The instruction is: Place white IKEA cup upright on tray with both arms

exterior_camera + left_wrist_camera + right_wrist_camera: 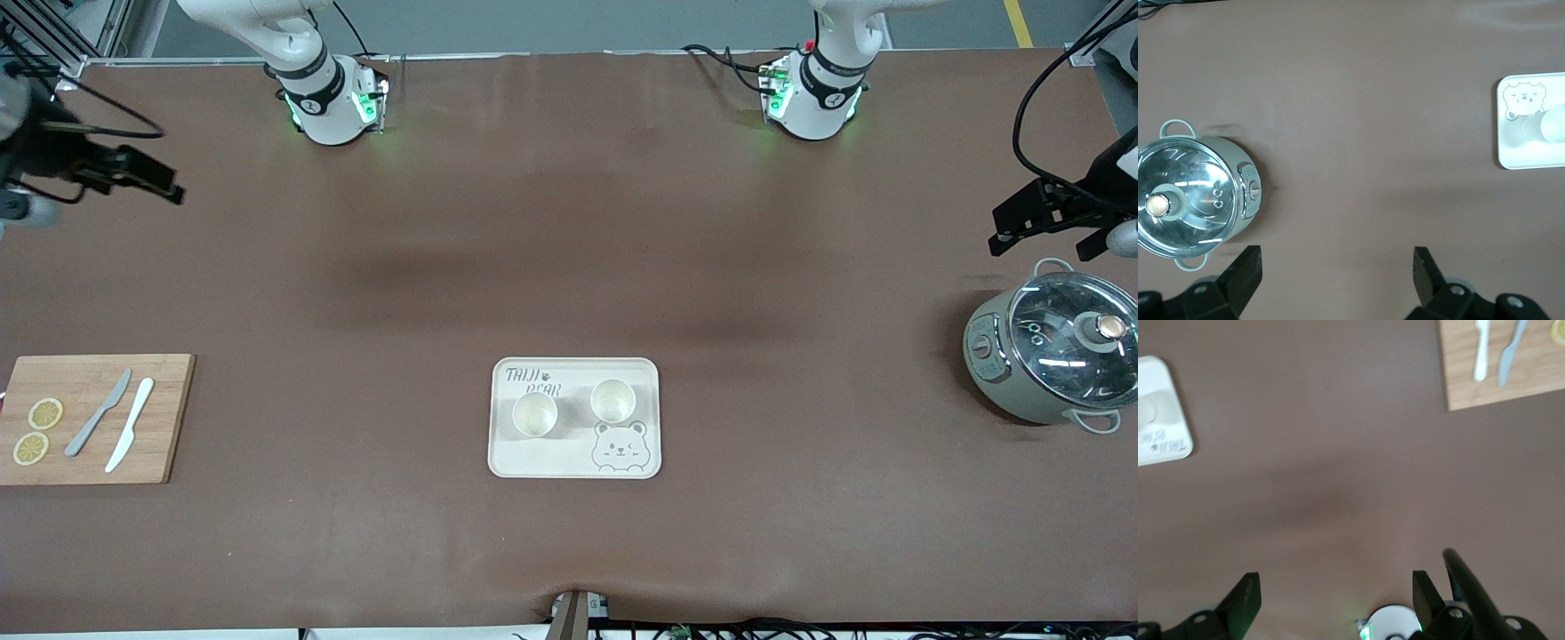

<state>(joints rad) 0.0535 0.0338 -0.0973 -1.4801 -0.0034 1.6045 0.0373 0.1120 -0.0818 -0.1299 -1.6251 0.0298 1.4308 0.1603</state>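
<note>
- Both white cups [535, 414] [612, 400] stand upright on the tray [574, 462], so by my judgement only retreat is left: hold both arms high and wide.
- Left gripper [1337, 267] hangs spread and empty beside the pot [1053, 357], tray well off toward the table's middle.
- Right gripper [1336, 588], spread and empty, hovers over bare table [569, 222]; cutting board [89, 418], knives and lemon slices lie well apart.
- Nothing blocks either arm.

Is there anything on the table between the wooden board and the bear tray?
No. In the front view, only bare brown table cover lies between the wooden board and the tray.
</note>
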